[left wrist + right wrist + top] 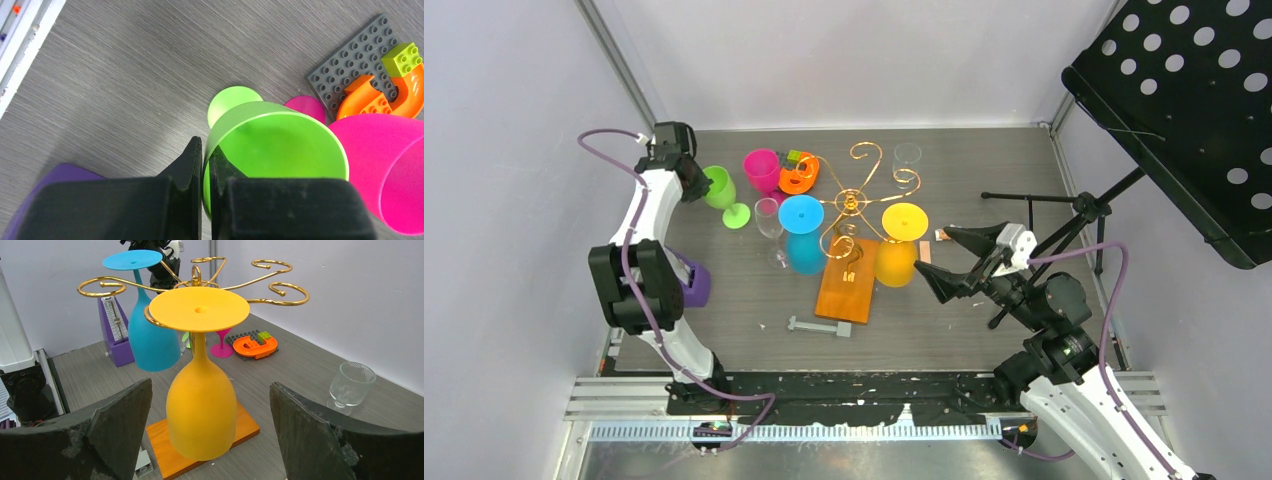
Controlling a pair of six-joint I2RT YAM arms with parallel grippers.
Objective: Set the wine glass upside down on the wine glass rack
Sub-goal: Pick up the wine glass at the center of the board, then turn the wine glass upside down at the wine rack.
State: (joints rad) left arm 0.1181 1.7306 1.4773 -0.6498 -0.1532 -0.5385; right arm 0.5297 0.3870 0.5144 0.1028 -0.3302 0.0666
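Green glass [720,187] sits well left of rack [854,200], outermost of the cluster there; pink glass [762,168] is just beside it on the rack side. Left gripper [205,165] is clenched on the green rim, one finger inside the bowl and one outside, thin wall pinched between; cannot tell whether the foot is on the table [984,160]. Right gripper [931,251] is right of rack, jaws spread wide, grasping nothing, facing yellow glass [898,240], which hangs bowl-down from a rack arm; blue glass [802,235] hangs likewise on the rack's left side.

Risks, as judged:
- the hold is on one edge of the rim, off-centre; once lifted and turned over, the glass may pivot between the pads or slip out, the wall looking smooth
- pink glass is close; a sideways pull could knock it over
- clear glass [769,215] stands between green glass and rack; a low, straight carry could strike it
- blue glass fills the rack's left side; coming in there could bump it and set it swinging or unhook it
- rack is thin wire; a push on an arm may shift or tip it
- stem must enter a free scroll with the foot above the wire; misjudged height puts the foot against the wire instead
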